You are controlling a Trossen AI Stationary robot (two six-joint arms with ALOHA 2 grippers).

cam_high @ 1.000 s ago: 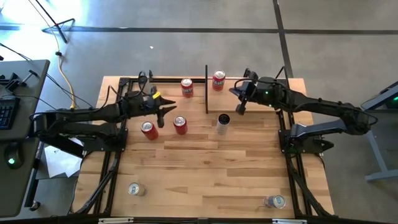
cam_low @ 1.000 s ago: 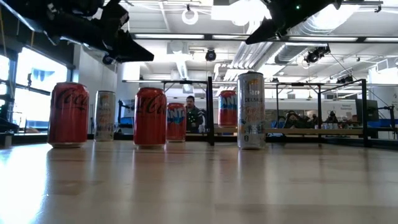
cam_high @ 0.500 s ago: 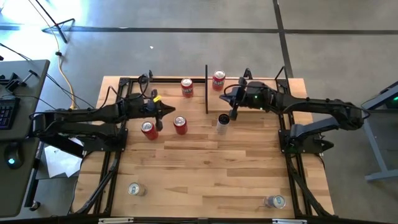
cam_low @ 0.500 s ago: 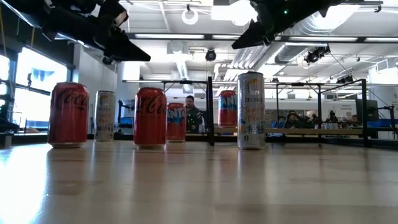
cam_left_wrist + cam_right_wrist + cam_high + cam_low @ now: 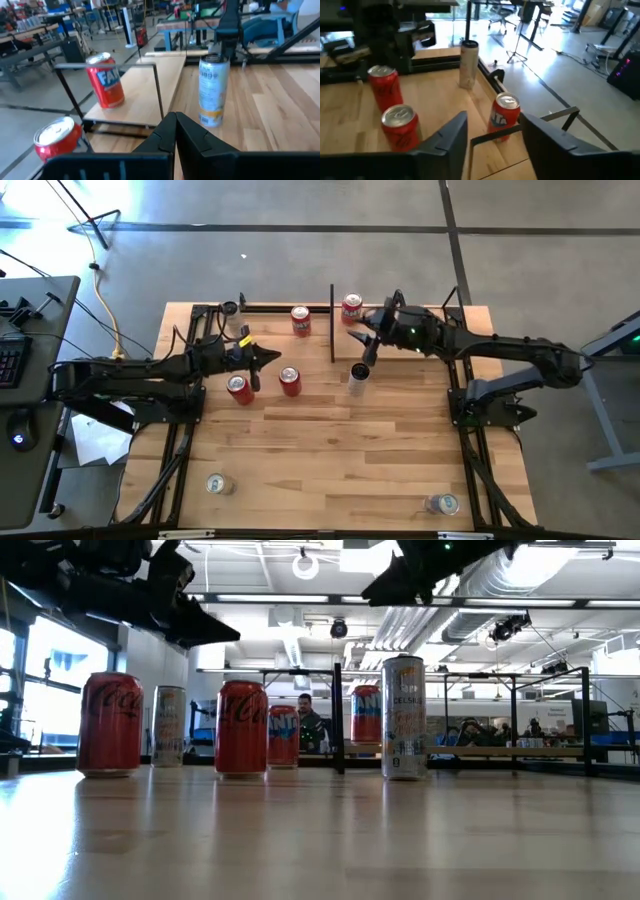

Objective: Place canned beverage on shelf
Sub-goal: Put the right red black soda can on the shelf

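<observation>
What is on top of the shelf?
One red can stands on the shelf, right of the black post at its left end. The right gripper, open, covers part of the board.

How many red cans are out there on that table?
4: one red can on the shelf; three on the tabletop, one just left of the shelf's end post, two by the left hand. None seems hidden.

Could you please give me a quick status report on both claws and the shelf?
Left claw shut, empty, above red cans. Right claw open, empty, above tall pale can. Shelf holds one red can. Nothing blocking.
</observation>
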